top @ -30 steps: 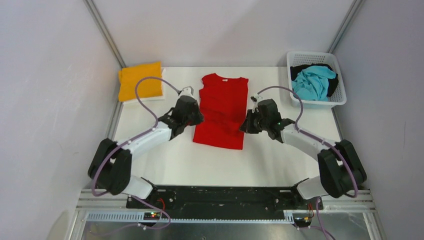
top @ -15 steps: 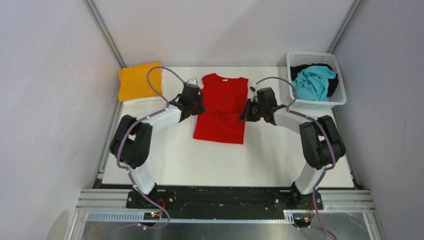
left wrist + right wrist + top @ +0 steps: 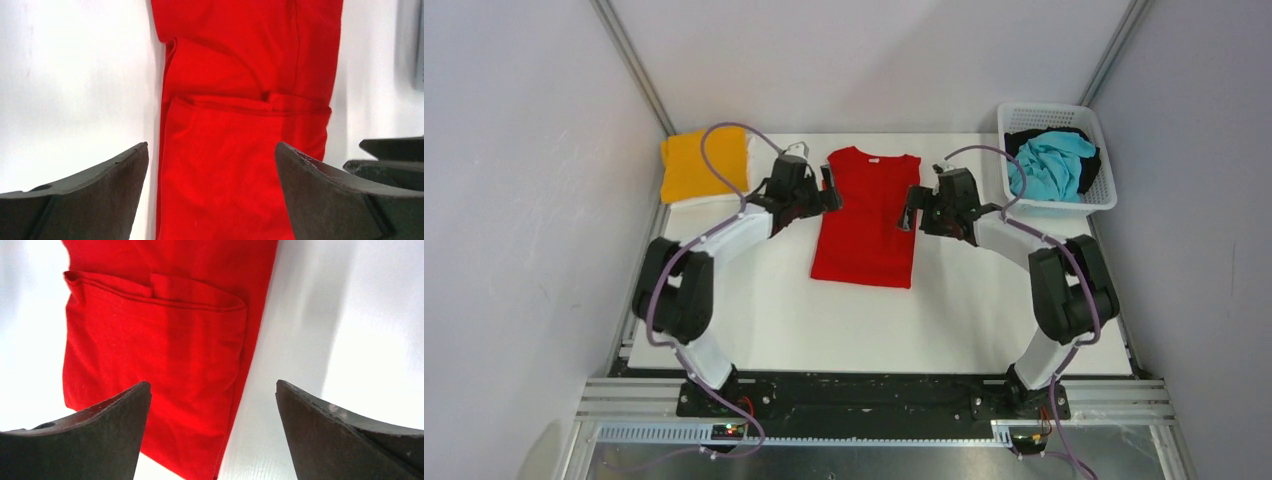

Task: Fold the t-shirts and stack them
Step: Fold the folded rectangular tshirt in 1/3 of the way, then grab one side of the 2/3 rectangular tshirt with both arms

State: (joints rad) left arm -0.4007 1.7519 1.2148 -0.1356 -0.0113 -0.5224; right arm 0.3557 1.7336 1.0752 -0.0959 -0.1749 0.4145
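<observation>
A bright red t-shirt (image 3: 867, 220) lies flat mid-table, neck at the far end, both long sides folded inward. My left gripper (image 3: 831, 190) hovers open at its left edge and holds nothing. In the left wrist view the red t-shirt (image 3: 240, 160) fills the gap of the left gripper (image 3: 211, 146). My right gripper (image 3: 910, 207) hovers open at the right edge, also holding nothing. In the right wrist view the right gripper (image 3: 212, 384) straddles the border of the red t-shirt (image 3: 150, 345). An orange-yellow t-shirt (image 3: 702, 163) sits folded at the back left.
A white lattice basket (image 3: 1107, 190) stands at the back right with a turquoise t-shirt (image 3: 1049, 162) and a black t-shirt (image 3: 1089, 170) crumpled in it. A white cloth edge (image 3: 751, 168) shows under the orange-yellow shirt. Metal frame posts rise at both back corners.
Both grippers were shut at the red shirt's side edges and have opened and let go. Both arms have reached farther back along the shirt.
</observation>
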